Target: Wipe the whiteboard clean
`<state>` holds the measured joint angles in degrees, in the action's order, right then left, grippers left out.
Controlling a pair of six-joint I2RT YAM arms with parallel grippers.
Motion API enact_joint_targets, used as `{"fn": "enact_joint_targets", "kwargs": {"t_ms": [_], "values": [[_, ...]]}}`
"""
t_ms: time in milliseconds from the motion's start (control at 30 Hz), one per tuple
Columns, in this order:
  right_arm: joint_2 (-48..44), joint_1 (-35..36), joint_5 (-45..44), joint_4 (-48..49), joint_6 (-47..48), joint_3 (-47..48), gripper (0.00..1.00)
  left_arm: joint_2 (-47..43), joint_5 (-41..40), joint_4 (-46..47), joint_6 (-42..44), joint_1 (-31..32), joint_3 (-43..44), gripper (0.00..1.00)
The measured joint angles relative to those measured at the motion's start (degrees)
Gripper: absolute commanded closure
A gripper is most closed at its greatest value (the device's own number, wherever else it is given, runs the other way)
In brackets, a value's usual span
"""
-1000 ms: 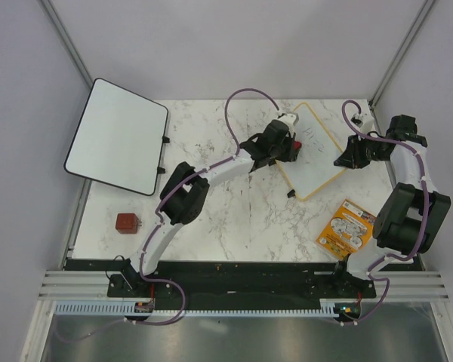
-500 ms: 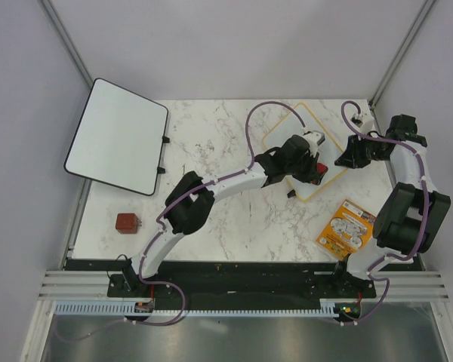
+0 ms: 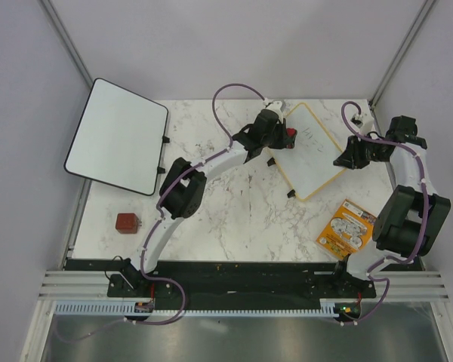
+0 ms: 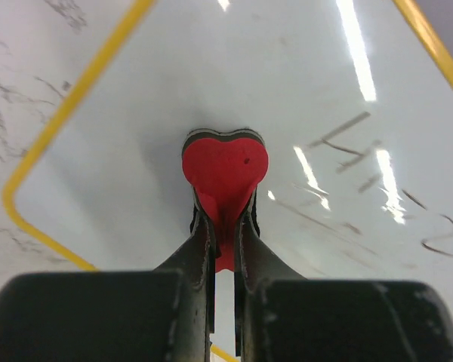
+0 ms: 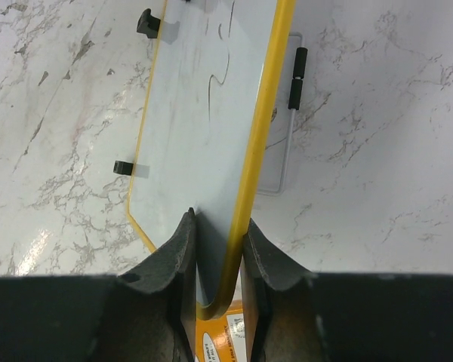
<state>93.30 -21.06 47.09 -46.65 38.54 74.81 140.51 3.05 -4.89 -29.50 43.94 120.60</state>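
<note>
The small yellow-framed whiteboard (image 3: 311, 154) lies tilted at the back right of the marble table, with faint dark handwriting on it. My left gripper (image 3: 287, 136) is shut on a red heart-shaped eraser (image 4: 225, 164), pressed on the board's upper left part (image 4: 136, 136), left of the writing (image 4: 347, 143). My right gripper (image 3: 343, 160) is shut on the board's yellow right edge (image 5: 258, 151), one finger on each side of it. Two black clips (image 5: 121, 167) show on the board's left edge.
A larger black-framed white board (image 3: 117, 136) leans at the back left. A small red-brown block (image 3: 127, 222) sits near the left front. An orange packet (image 3: 346, 228) lies at the right front.
My left gripper swept with the eraser down to the board's lower right half a second ago and is now back at its upper left. The right gripper has kept its hold.
</note>
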Motion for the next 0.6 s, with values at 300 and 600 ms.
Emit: {"fn": "enact_joint_targets", "kwargs": {"t_ms": [300,600], "values": [[-2.3,0.0,0.3,0.9,-1.6,-2.4,1.0,1.5,0.1,2.4,-0.2,-1.5,0.5,0.98],[-2.5,0.0,-0.5,0.7,-2.3,-2.7,1.0,-2.5,1.7,7.1,6.4,3.3,-6.1,0.98]]}}
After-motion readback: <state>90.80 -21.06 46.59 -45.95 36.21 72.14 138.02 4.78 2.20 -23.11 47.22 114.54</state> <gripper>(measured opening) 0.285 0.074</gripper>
